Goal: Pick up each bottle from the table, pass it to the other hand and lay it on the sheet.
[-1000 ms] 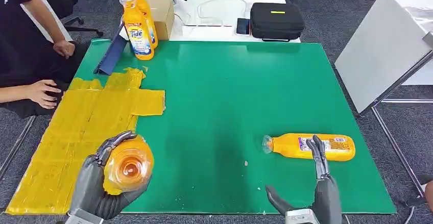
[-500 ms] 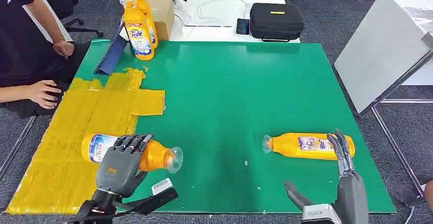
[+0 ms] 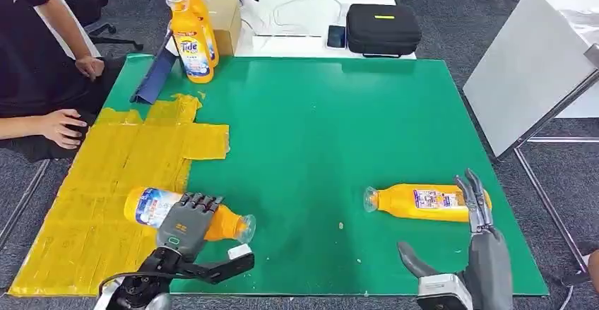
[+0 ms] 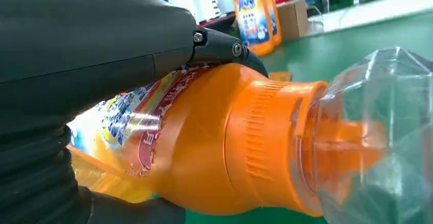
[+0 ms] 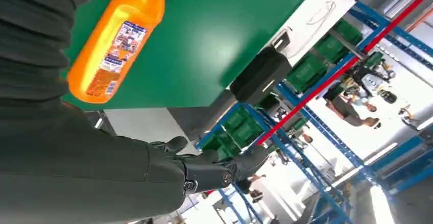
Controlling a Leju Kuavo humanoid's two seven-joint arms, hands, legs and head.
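Note:
An orange bottle (image 3: 152,207) (image 4: 214,142) is held on its side just above the right edge of the yellow sheet (image 3: 106,162), with its clear cap (image 3: 245,229) out over the green mat (image 3: 318,133). My left hand (image 3: 185,224) (image 4: 102,45) grips it, fingers draped over its body and thumb on the near side. A second orange bottle (image 3: 424,203) (image 5: 117,45) lies on the mat at the near right, cap pointing left. My right hand (image 3: 482,246) (image 5: 204,168) hovers at its base end, fingers straight and apart, holding nothing.
Two upright Tide bottles (image 3: 192,42) stand at the far left, beside a cardboard box (image 3: 226,17) and a blue folder (image 3: 154,77). A black case (image 3: 383,29) and phone (image 3: 336,36) lie beyond the mat. A person's hands (image 3: 62,128) rest left of the sheet. A white table (image 3: 530,63) stands right.
My left hand has turned the bottle from cap-toward-camera to level on its side above the sheet. My right hand has drifted right, from over the second bottle's label to its base.

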